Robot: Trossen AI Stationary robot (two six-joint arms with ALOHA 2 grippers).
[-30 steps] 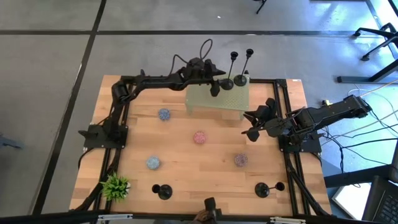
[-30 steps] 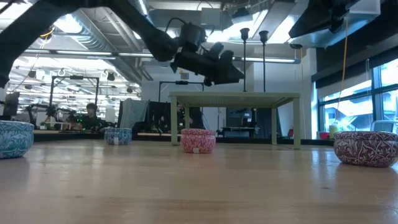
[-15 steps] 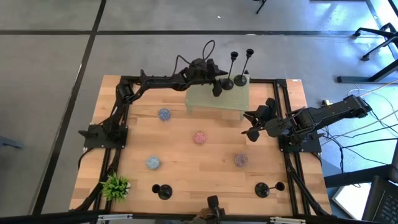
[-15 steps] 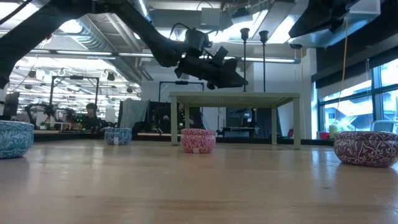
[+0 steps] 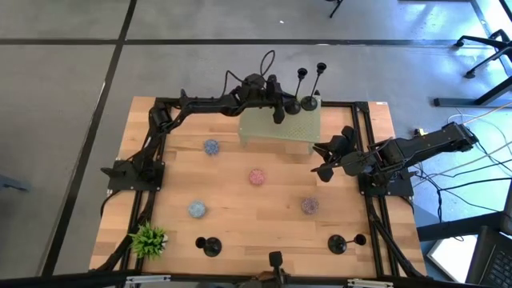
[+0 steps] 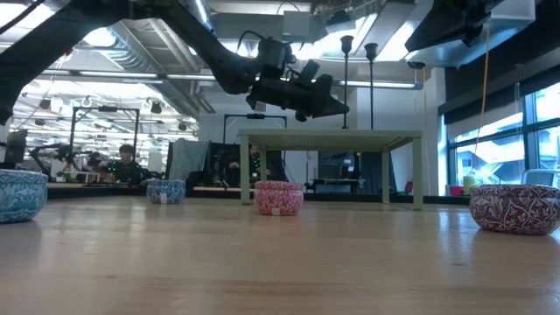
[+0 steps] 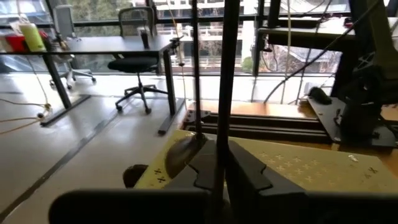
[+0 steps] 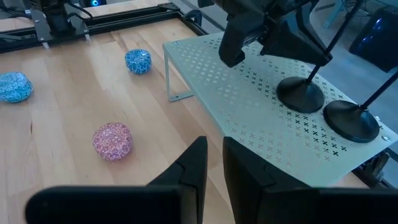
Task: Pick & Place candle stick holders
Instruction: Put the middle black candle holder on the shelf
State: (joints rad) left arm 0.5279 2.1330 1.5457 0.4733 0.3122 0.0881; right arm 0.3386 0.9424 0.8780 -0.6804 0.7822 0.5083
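Note:
Two black candle stick holders stand on the pale green perforated stand [image 5: 268,132] at the table's far middle. My left gripper [image 7: 219,167] is shut on the left one [image 5: 293,106]. The other holder [image 5: 311,102] stands free on its round base just to the right. Two more holders [image 5: 210,246] [image 5: 337,243] stand on their bases near the table's front edge. My right gripper [image 5: 324,170] waits just right of the stand, over the table, its fingers close together with nothing between them. My left gripper pinches the thin upright stem [image 7: 222,124] of the left holder between its two fingers, in the stem's lower half [image 6: 344,103]. The fingers come nearly level from the table's left and lie across the stem. The holder stands upright, its round base [image 8: 300,94] on the stand.
Small patterned bowls sit on the wooden table: a blue one [image 5: 210,147], a pink one [image 5: 257,177], a light blue one [image 5: 197,210] and a purple one [image 5: 310,206]. A green plant [image 5: 149,240] stands at the near left corner. A black frame rims the table.
My left gripper has moved a little toward the table's right edge, up to the left holder's stem, and has shut on it. The holder has stayed on the stand.

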